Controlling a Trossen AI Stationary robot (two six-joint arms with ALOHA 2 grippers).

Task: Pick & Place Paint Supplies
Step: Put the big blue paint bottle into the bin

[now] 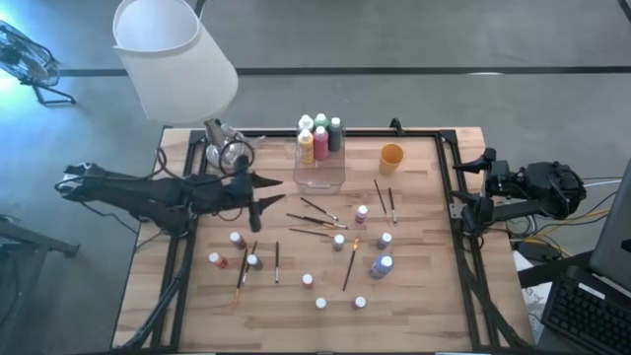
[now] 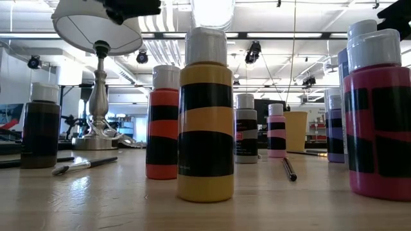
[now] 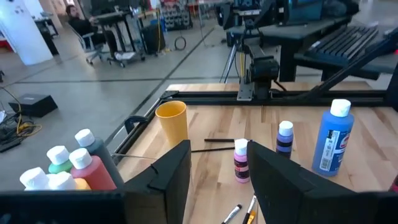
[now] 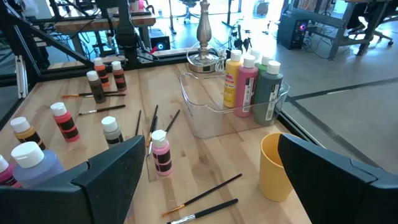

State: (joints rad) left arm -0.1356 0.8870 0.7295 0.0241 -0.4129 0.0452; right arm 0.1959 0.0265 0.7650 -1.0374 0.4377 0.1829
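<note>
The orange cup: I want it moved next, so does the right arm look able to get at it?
Probably yes. The right gripper is open and empty, the orange cup stands upright just ahead of it, and only two brushes lie nearby, flat.

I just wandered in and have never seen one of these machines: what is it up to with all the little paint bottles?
It is tidying paint supplies. A few bottles already stand in the clear box; many more bottles and brushes lie scattered on the table. The left gripper hangs open and empty over the table beside the box, near the brushes. The right gripper waits open at the table's right edge, holding nothing.
</note>
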